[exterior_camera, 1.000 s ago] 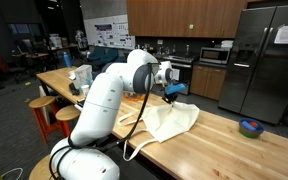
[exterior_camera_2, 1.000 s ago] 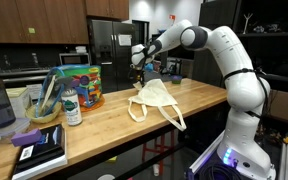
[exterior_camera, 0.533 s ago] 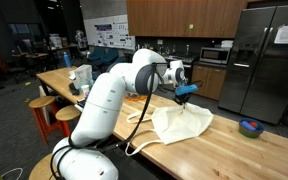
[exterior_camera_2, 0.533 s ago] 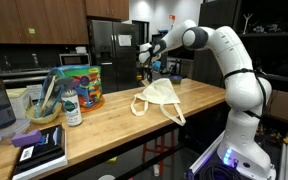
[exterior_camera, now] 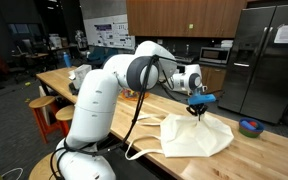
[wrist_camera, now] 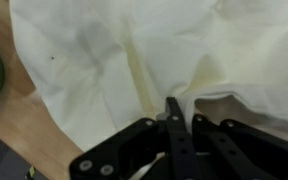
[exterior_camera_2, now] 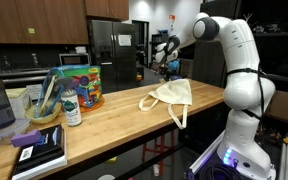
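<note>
The claw (exterior_camera: 199, 104) is clenched, apparently pinching a raised fold of the cream tote bag (exterior_camera: 196, 137). The bag spreads directly beneath it on the worktop (exterior_camera: 256, 157), its long axis and straps pointing away from the blue bowl (exterior_camera: 250, 127).

You have the bag (exterior_camera: 196, 137) lying on the surface (exterior_camera: 274, 150), a fold of it up in the gripper (exterior_camera: 198, 104) directly above. In an exterior view a blue bowl (exterior_camera: 250, 127) sits right of it. In an exterior view a bottle (exterior_camera_2: 72, 108), bowl (exterior_camera_2: 44, 113) and books (exterior_camera_2: 39, 148) stand well to its left.
</note>
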{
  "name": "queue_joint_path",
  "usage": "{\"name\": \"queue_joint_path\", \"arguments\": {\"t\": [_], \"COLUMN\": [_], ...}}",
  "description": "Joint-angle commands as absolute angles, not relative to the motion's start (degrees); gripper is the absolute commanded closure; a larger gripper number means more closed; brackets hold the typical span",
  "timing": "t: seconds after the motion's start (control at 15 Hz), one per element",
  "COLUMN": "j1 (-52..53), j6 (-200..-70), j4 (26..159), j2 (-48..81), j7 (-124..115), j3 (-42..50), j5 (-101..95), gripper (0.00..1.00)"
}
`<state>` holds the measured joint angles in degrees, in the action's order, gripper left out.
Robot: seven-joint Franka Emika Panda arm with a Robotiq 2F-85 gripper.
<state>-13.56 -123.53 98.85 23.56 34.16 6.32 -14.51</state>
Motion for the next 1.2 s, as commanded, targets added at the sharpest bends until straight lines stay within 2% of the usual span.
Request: {"name": "queue_joint_path", "arguments": {"t": [0.0,0.6,1.13], "j1": [-15.99,-13.97,-5.21], "j6": [-127.34,-133.18,-133.84], "j4": [110.62,129.22,128.31], "j2": [15.52,6.10,6.12], "j7": [32.30,31.67,33.61], "j3": [8.62,9.71,2.85], "j5": [-14.23,-17.01,-17.48], "gripper": [0.99,0.99,0.99]}}
